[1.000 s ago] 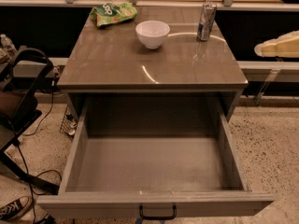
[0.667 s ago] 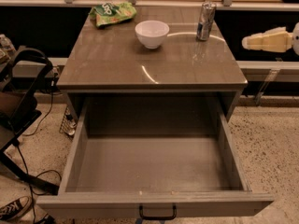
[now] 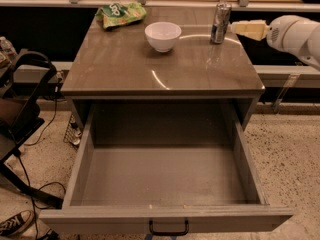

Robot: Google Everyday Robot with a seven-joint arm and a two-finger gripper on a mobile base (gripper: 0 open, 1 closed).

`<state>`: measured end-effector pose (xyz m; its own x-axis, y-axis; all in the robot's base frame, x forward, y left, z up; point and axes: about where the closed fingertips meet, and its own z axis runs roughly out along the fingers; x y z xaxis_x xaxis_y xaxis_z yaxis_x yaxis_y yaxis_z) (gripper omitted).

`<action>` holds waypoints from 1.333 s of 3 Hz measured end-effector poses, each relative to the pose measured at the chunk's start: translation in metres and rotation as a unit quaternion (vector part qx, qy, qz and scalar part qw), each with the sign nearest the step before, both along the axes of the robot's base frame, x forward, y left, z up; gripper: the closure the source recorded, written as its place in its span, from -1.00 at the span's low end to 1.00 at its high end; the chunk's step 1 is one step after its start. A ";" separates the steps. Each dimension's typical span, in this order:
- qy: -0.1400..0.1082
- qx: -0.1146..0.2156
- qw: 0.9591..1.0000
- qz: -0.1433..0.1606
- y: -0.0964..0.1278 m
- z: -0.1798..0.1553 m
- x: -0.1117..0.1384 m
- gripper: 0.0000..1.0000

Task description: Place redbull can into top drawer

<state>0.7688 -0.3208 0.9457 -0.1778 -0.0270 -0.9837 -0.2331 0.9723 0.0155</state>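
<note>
1. The redbull can (image 3: pixel 220 22) stands upright near the back edge of the desk (image 3: pixel 125 69), at about 1 o'clock on its glossy brown top.
2. The gripper (image 3: pixel 241 29), cream-coloured on a white arm (image 3: pixel 295 34), hangs level at the can's 3 o'clock with its tip just beside the can. Whether it touches the can cannot be told, but it is spread.
3. The top drawer (image 3: pixel 165 176) stands open at the desk's 6 o'clock, a deep grey box with a small black handle (image 3: pixel 169 229) on its front.
4. A white bowl (image 3: pixel 162 35) sits at the can's 9 o'clock, apart from it. A green snack bag (image 3: pixel 121 14) lies at the desk's 11 o'clock corner.
5. A black-and-white sneaker (image 3: pixel 15 223) rests on the speckled floor at the drawer's 8 o'clock.
</note>
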 end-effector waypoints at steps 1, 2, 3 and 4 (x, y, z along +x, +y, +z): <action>-0.015 0.010 1.000 0.010 0.008 -0.011 0.038 -1.00; -0.026 -0.004 0.999 0.036 0.023 -0.027 0.082 -1.00; -0.031 -0.012 0.998 0.050 0.034 -0.031 0.104 -1.00; -0.039 -0.020 0.997 0.059 0.043 -0.028 0.115 -1.00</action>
<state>0.8842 -0.2775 0.9177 -0.0942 -0.0833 -0.9921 -0.3440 0.9378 -0.0461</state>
